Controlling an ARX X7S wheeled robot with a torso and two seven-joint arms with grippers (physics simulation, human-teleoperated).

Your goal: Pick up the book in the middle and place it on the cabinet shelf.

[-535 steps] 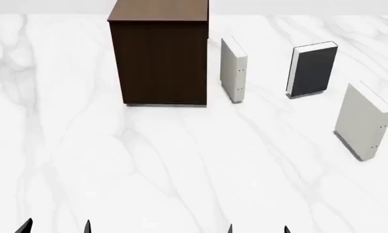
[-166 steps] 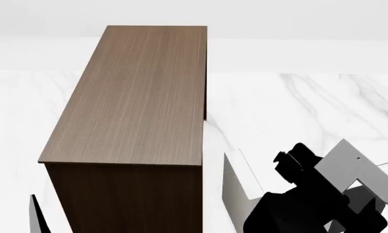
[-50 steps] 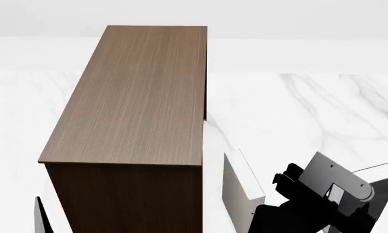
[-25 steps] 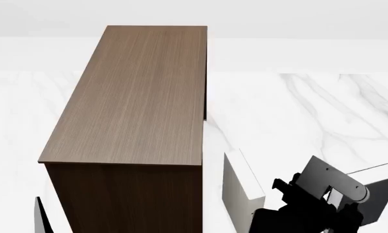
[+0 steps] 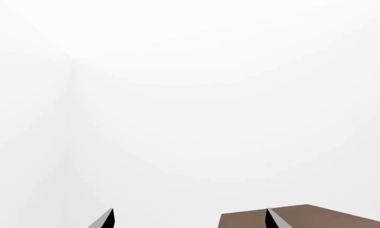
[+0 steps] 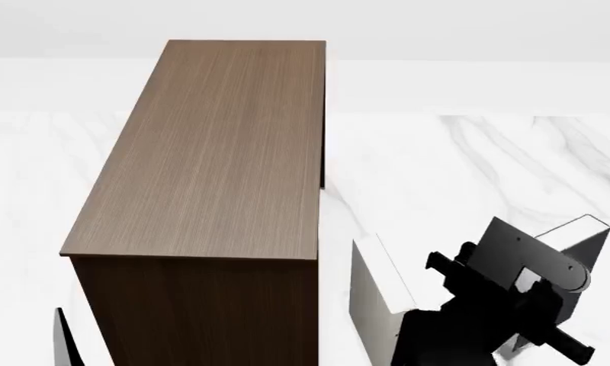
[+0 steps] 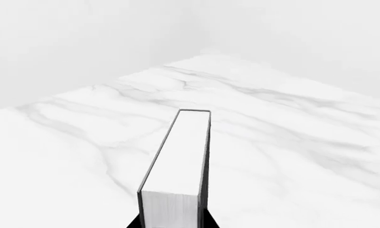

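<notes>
The dark grey book (image 7: 180, 156) with white page edges sits between the black fingers of my right gripper (image 7: 172, 224), which is shut on it and holds it above the marble floor. In the head view the book (image 6: 582, 238) shows behind my right arm (image 6: 488, 313), to the right of the cabinet shelf (image 6: 213, 145) and below the level of its light brown top. My left gripper (image 5: 188, 219) is open and empty, with a corner of the cabinet top (image 5: 317, 217) just past one finger.
A pale off-white book (image 6: 378, 293) stands on the floor between the cabinet's right side and my right arm. White marble floor (image 6: 468, 168) stretches behind and to the right. One left finger (image 6: 65, 345) shows beside the cabinet's lower left.
My right gripper has risen with the dark grey book over the last half second. The cabinet, the pale book and the left gripper have not moved.
</notes>
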